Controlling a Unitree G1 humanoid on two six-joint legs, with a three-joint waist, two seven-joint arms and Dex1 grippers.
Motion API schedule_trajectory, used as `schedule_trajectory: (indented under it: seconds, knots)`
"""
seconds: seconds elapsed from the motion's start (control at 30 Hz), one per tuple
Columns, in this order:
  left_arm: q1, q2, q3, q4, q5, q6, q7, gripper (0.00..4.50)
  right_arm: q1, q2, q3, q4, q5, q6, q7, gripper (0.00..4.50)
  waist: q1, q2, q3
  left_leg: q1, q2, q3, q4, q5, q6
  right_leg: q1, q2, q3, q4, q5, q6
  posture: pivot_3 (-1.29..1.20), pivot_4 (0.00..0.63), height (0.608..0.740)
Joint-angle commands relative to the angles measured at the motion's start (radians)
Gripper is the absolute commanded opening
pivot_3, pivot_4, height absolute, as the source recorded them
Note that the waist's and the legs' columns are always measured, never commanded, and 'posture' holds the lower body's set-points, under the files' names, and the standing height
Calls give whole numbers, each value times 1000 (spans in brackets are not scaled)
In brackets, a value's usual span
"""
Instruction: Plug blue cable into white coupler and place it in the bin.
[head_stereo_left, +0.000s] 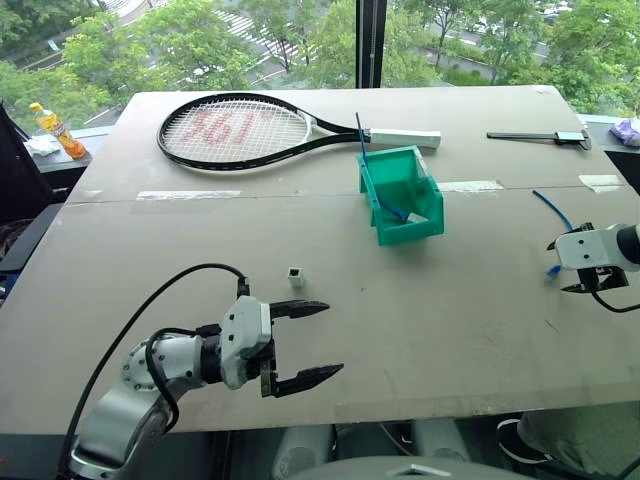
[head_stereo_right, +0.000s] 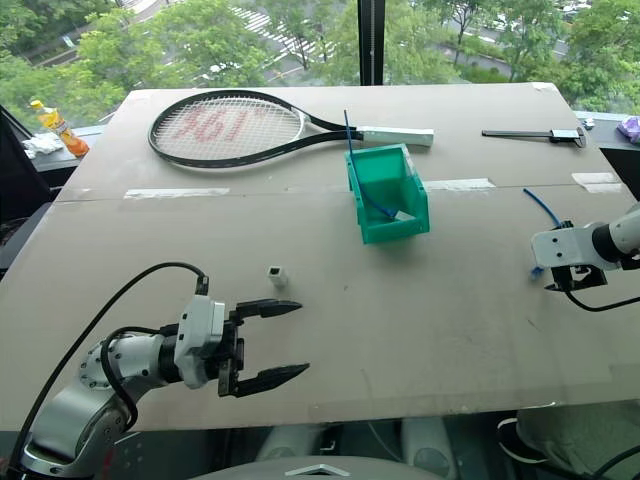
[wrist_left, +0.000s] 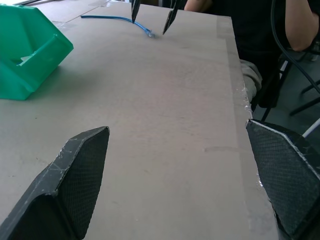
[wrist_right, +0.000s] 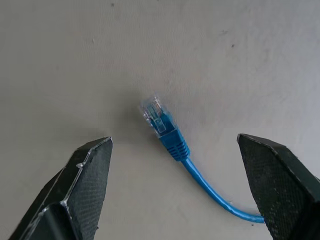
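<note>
The blue cable (head_stereo_left: 553, 209) lies curved near the table's right edge, and its clear plug (wrist_right: 156, 117) rests flat on the table. My right gripper (wrist_right: 175, 141) hangs open right above that plug, one finger on each side, not touching it. The tiny white coupler (head_stereo_left: 296, 277) stands alone on the table in the middle left. Just nearer than the coupler, my left gripper (head_stereo_left: 332, 340) is open and empty, pointing right. The teal bin (head_stereo_left: 428, 195) stands at centre back with a darker blue cable sticking out of it.
A tennis racket (head_stereo_left: 235, 130) lies behind the bin. A black tool (head_stereo_left: 540, 136) is at the back right, and a bottle (head_stereo_left: 55, 128) stands off the table's left side. A person (wrist_left: 300, 25) sits beyond the table's right edge.
</note>
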Motion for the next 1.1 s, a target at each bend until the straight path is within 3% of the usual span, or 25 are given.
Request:
schedule_trajectory:
  seconds: [0.03, 0.07, 0.13, 0.2, 0.23, 0.43, 0.57, 0.7, 0.87, 0.97, 1.07, 1.1]
  knots:
    - [4, -3, 2, -46, -12, 3, 16, 4500, -63, 24, 30, 90, -53, -61, -7, 2726, -7, -1, 0, 0, 0, 0, 0, 0, 0, 0, 0, 0, 0, 0, 0, 0, 150, 740]
    - [7, -3, 3, -49, -12, 4, 19, 4500, -78, 34, 38, 112, -61, -71, -8, 2036, -8, -1, 0, 1, 0, 0, 0, 0, 0, 1, 0, 0, 0, 0, 0, 0, 150, 740]
    - [12, -3, 5, -52, -12, 4, 23, 4500, -98, 45, 47, 140, -71, -84, -6, 1354, -13, -2, 0, 1, 0, 0, 0, 0, 0, 1, 0, 0, 0, 0, 0, 0, 150, 740]
    - [17, -4, 6, -51, -12, 3, 28, 4500, -122, 66, 54, 164, -77, -88, 6, 280, -19, -3, 0, 2, 0, 0, 1, 0, 0, 2, 0, 1, 0, 1, -1, 0, 150, 740]
    - [21, -5, 6, -52, -10, 1, 29, 4500, -131, 79, 52, 173, -73, -80, 14, 10, -21, -3, 0, 3, 0, 1, 1, 0, 0, 2, 0, 2, 0, 1, -1, 0, 150, 740]
    - [37, -10, 12, -48, -5, -6, 38, 4500, -131, 135, -7, 98, 50, 54, 159, 10, -26, -3, 0, 4, 2, 1, 0, 0, 0, 3, 1, 2, 1, 1, -2, 0, 150, 740]
    - [43, -11, 26, -29, 3, -9, 52, 4500, -41, 199, -12, -389, 170, 512, 279, 10, -25, -2, 1, 2, 2, -1, 0, 0, 0, 1, -3, 1, 2, 2, -2, 0, 150, 740]
    - [39, -12, 22, -27, 15, -2, 74, 4500, -21, 303, 43, -637, 143, 747, 228, 10, -17, -2, 1, 1, 2, -4, 0, 0, 0, -1, -4, 1, 3, 2, -2, 0, 150, 740]
    - [-11, -13, 12, -20, 53, 13, 126, 4500, -20, 375, 148, -690, 66, 813, 189, 10, 16, -2, 1, -2, -2, -7, 1, 0, 0, -1, -3, -6, 3, 1, -2, 0, 150, 740]
    - [-47, -10, -5, -19, 58, 49, 147, 4500, -10, 415, 172, -679, 59, 830, 162, 1006, 14, -3, 0, -3, -4, -7, 1, 0, 0, -1, -4, -6, 1, 1, -2, 0, 150, 740]
    - [-86, 2, -41, -16, 93, 106, 175, 4500, 9, 419, 155, -688, 77, 838, 149, 2509, 11, -4, 0, -2, -3, -7, 1, 0, -1, 0, -3, -5, 1, 1, -2, 0, 150, 740]
    - [-96, 4, -51, -17, 101, 123, 183, 4500, 13, 420, 143, -695, 87, 849, 143, 2795, 12, -4, 0, -1, -3, -7, 0, 0, -1, 0, -2, -6, 1, 1, -2, 0, 150, 740]
